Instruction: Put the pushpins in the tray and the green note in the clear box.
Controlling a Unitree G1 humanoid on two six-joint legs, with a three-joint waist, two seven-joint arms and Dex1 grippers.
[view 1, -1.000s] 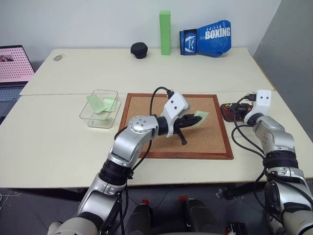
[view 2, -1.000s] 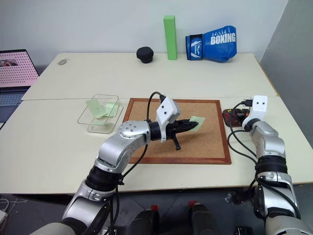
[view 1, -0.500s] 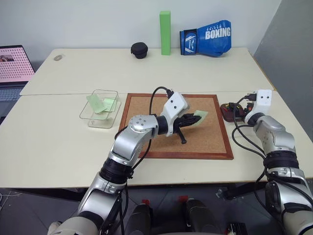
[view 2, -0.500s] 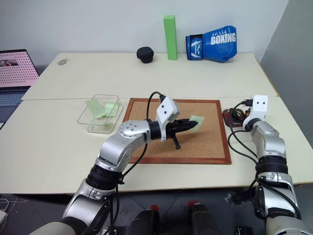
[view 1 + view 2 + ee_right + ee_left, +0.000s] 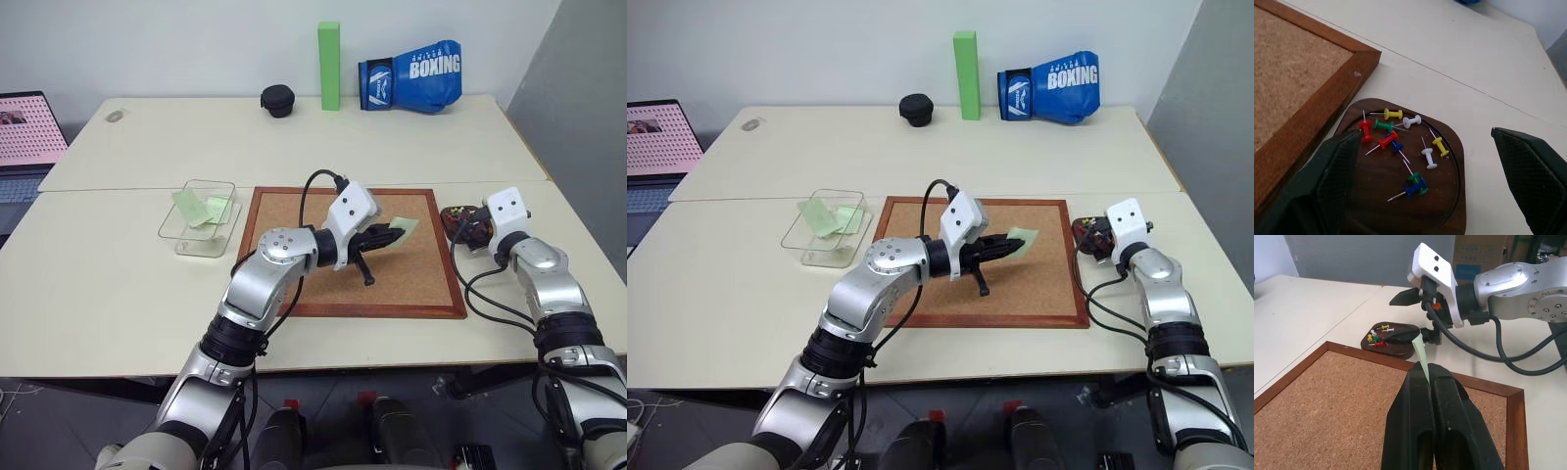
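Green note (image 5: 1023,239) is pinched by one edge between the pressed-together fingers of the left gripper (image 5: 1007,247), held above the cork board (image 5: 411,284), not lying on it. In the left wrist view the paper stands edge-on out of the fingertips, in line with the fingers.

The gripper points toward the robot's right, so the clear box (image 5: 199,216), off the board's left edge and already holding pale green slips, lies behind it. Judgement: the left arm must swing back leftward over the frame; it is the nearer arm to the box.

Right gripper (image 5: 1425,171) is spread wide over the tray (image 5: 1447,196), nothing between its fingers. Pushpins (image 5: 1400,147) lie loose inside the tray, beside the board's right edge.
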